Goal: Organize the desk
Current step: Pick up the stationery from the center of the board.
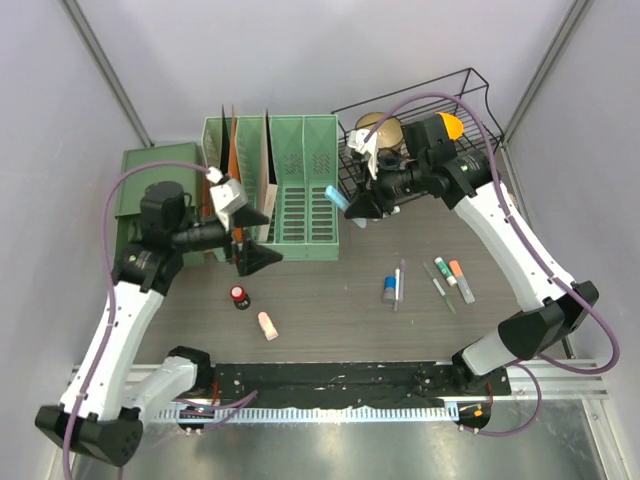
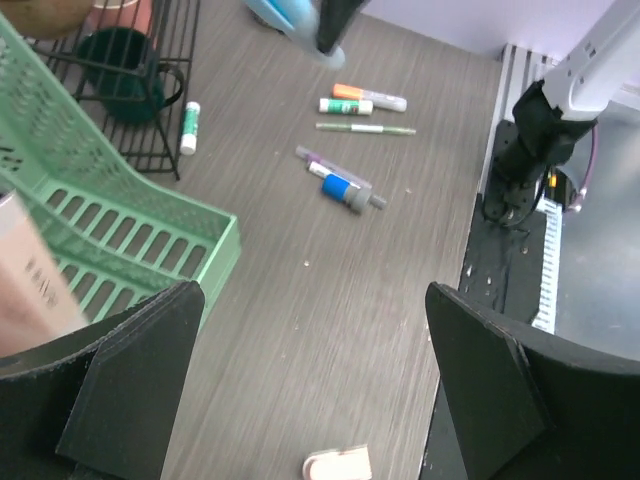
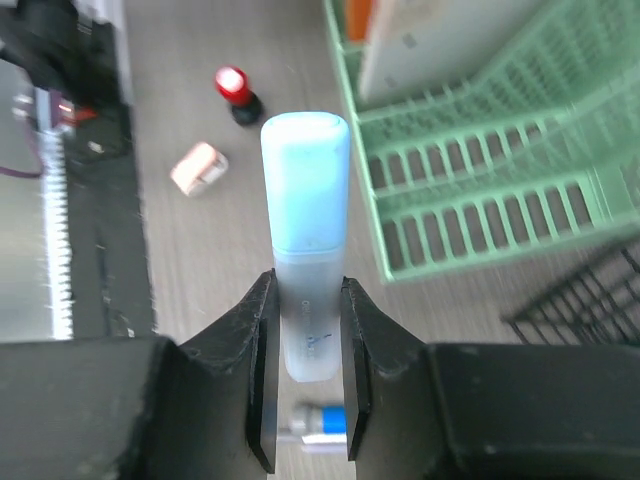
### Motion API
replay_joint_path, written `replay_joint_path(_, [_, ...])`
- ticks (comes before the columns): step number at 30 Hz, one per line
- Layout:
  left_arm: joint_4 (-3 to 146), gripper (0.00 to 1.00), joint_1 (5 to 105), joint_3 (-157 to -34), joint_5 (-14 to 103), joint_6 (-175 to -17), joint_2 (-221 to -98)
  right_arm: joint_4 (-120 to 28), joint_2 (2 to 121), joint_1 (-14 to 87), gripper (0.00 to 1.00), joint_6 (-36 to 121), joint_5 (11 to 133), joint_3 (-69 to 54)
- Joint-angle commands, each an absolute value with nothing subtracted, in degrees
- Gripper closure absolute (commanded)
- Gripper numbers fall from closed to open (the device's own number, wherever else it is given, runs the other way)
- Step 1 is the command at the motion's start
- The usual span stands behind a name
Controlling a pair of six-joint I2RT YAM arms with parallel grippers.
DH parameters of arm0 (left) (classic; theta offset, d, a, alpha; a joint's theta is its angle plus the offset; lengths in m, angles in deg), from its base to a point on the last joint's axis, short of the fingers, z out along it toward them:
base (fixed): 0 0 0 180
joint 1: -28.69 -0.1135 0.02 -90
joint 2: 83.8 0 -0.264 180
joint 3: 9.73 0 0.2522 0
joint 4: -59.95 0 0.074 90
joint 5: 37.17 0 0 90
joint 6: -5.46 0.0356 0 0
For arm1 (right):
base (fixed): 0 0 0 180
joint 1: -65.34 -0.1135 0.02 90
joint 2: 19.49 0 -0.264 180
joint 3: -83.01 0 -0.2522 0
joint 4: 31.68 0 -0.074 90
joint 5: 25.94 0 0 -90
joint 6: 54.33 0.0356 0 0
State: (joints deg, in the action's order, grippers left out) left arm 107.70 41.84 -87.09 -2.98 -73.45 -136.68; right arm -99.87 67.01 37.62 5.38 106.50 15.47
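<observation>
Desk (image 1: pixel 330 300) fills the near scene, with loose pens (image 1: pixel 395 288) at right-centre. Right gripper (image 3: pixel 305 330) pinches a pale blue marker (image 3: pixel 305 180) by its barrel end, above the desk between green rack (image 1: pixel 305 200) and wire basket (image 1: pixel 470 95). Left gripper (image 1: pixel 258 238) gapes wide and empty, near the rack. Probably a handover step: grip firmly and let the left gripper close on the marker before release.

Going by the top view: green file rack (image 1: pixel 290 185) at 12 o'clock with a couple of folders in its left slots, dark green box (image 1: pixel 160 165) at 10, black wire basket (image 1: pixel 352 170) at 1. The light blue highlighter (image 1: pixel 335 197) is between rack and basket. There's a loose bunch of pens and markers (image 1: pixel 444 270) at 4. A red-topped stamp (image 1: pixel 238 296) stands at 8, with a pink eraser-looking thing (image 1: pixel 267 325) at its 4 o'clock.
</observation>
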Motion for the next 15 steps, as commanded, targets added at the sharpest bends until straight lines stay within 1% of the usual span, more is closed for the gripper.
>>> replay_joint_path(1, [90.68,0.00,49.42,-89.31,5.89,-88.22,-141.27,-98.98,66.38,35.11,0.96,10.95,114.95,19.34])
replay_joint_path(6, [78.47,0.00,50.05,-89.94,4.76,-95.52,-144.09,-93.70,65.15,31.60,0.96,14.74,116.00,18.03])
replay_joint_path(9, [77.22,0.00,50.23,-93.97,6.67,-97.20,-146.55,-92.64,65.23,30.02,0.96,15.71,116.36,18.11])
replay_joint_path(15, [73.97,0.00,50.84,-94.25,5.63,-99.83,-146.91,-92.55,65.67,28.87,0.96,15.63,116.27,18.99])
